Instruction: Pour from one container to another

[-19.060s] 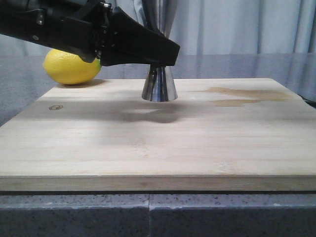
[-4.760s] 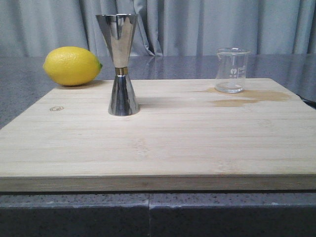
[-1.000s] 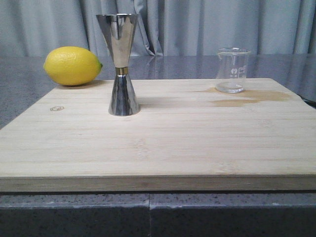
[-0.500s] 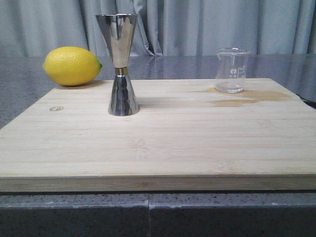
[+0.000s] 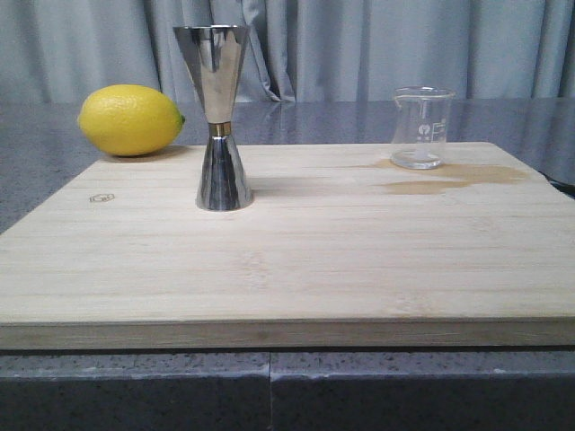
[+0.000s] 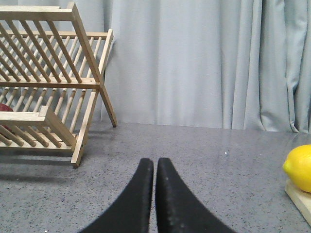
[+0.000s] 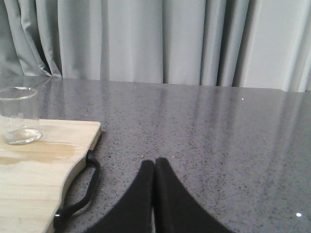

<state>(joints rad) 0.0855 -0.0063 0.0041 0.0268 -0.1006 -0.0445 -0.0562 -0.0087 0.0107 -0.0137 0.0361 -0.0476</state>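
Observation:
The clear glass beaker (image 5: 421, 128) stands upright at the far right of the wooden board (image 5: 287, 260), and it also shows at the board's corner in the right wrist view as the beaker (image 7: 18, 116). The steel hourglass jigger (image 5: 219, 117) with its gold waist band stands upright left of centre. Neither arm shows in the front view. My left gripper (image 6: 155, 162) is shut with nothing in it, over the grey counter left of the board. My right gripper (image 7: 155, 161) is shut and empty, over the counter right of the board.
A yellow lemon (image 5: 131, 119) lies on the board's back left corner, seen too as the lemon (image 6: 299, 168). A wooden dish rack (image 6: 48, 82) stands farther left. The board has a black handle loop (image 7: 80, 187) on its right edge and a wet stain (image 5: 449, 177) by the beaker.
Over the last second nothing has visibly moved. Long before, a black arm held the jigger up off the board, nearer the middle; now the arm is gone and the beaker stands on the board.

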